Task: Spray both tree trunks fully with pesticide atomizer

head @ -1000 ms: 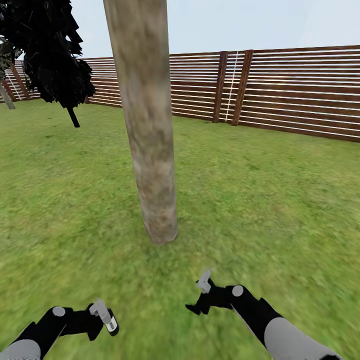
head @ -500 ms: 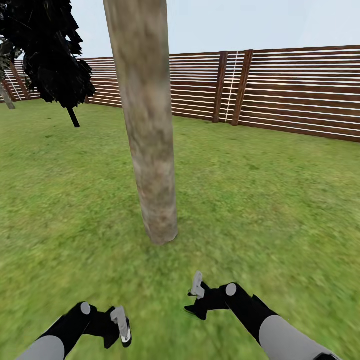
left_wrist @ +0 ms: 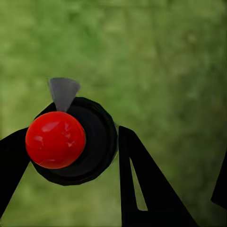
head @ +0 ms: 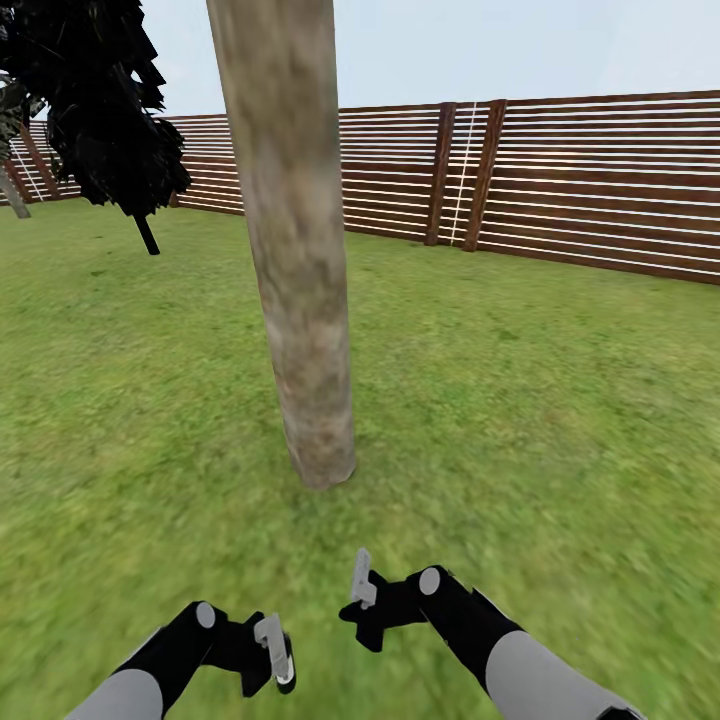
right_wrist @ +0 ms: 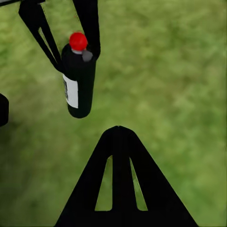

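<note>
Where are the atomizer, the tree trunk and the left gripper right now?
atomizer (right_wrist: 79,80): right wrist view, on its black body.
tree trunk (head: 300,300): head view, mid-column bark.
left gripper (head: 275,655): head view, between its fingertips, around the atomizer.

Outdoor garden, fenced yard. Green grass lawn (head: 520,400) across whole ground, blurry texture. Brown horizontal-slat wooden fence (head: 590,180) along far side, dark posts, corner near middle. Thick grey-beige tree trunk (head: 295,250) rising from lawn close ahead, top cut off by frame. Dark blocky-foliage tree (head: 95,110) at far left by fence. Pale sky (head: 520,45) above. Simulator render, no buildings visible.
</note>
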Controlling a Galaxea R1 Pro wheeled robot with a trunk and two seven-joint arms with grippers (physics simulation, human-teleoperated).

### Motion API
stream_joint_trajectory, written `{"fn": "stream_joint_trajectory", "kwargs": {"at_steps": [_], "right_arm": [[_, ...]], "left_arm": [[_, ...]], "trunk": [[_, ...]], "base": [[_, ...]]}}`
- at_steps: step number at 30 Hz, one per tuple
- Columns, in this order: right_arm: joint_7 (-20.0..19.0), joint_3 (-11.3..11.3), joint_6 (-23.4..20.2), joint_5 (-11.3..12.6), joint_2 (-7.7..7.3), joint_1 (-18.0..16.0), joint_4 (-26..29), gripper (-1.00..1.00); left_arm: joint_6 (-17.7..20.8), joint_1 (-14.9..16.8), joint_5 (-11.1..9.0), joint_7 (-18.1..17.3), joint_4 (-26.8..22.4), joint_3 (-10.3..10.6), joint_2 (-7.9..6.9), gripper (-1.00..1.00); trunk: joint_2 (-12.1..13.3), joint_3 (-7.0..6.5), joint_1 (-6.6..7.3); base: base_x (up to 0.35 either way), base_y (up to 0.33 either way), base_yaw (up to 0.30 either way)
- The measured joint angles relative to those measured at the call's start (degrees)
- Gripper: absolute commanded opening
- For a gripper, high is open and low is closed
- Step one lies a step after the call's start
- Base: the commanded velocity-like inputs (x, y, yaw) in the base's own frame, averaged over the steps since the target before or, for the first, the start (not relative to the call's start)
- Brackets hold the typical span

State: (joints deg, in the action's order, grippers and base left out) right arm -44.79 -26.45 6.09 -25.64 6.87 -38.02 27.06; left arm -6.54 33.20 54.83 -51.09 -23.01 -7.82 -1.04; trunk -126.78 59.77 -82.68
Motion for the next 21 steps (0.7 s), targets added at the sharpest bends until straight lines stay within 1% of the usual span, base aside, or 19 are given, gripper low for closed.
{"fn": "stream_joint_trajectory", "kwargs": {"at_steps": [1,2,4,6,9,12,17,21], "right_arm": [[-0.15,0.00,0.01,-0.01,0.25,0.00,0.00,-1.00],[-0.23,0.00,0.00,-0.02,0.38,0.00,0.00,-1.00],[-0.28,0.00,0.03,-0.02,0.47,0.00,0.00,-1.00],[-0.30,0.00,0.04,-0.02,0.55,0.00,0.00,-1.00],[-0.31,0.00,0.06,-0.03,0.59,0.00,0.00,-1.00],[-0.31,0.00,0.13,-0.03,0.60,0.00,-0.07,-1.00],[-0.31,-0.01,0.23,-0.03,0.60,0.00,-0.12,-1.00],[-0.31,-0.01,0.24,-0.03,0.60,0.00,-0.11,-1.00]], "left_arm": [[0.05,0.00,0.01,-0.02,-0.03,0.87,0.02,-1.00],[0.20,0.00,-0.01,0.04,-0.08,2.30,0.03,-1.00],[0.99,0.08,-0.11,0.13,-0.17,4.47,0.12,-1.00],[1.50,0.16,-0.17,0.17,-0.31,5.40,0.69,-1.00],[1.66,0.18,-0.32,0.02,-1.63,5.67,1.04,-1.00],[1.41,0.19,-0.54,-0.33,-2.44,5.74,1.89,-1.00],[0.70,0.17,-1.04,-0.70,-2.49,5.66,2.20,-1.00],[0.38,0.02,-1.10,-0.78,-1.99,5.61,3.19,-1.00]], "trunk": [[0.00,0.00,0.00],[0.00,0.00,0.00],[0.00,0.00,0.00],[0.00,0.00,0.00],[0.00,0.00,0.00],[0.00,0.00,0.00],[0.00,0.00,0.00],[0.00,0.00,0.00]], "base": [[0.000,0.000,0.000],[0.000,0.000,0.000],[0.000,0.000,0.000],[0.000,0.000,0.000],[0.000,0.000,0.000],[0.000,0.000,0.000],[0.000,0.000,0.000],[0.000,0.000,0.000]]}}
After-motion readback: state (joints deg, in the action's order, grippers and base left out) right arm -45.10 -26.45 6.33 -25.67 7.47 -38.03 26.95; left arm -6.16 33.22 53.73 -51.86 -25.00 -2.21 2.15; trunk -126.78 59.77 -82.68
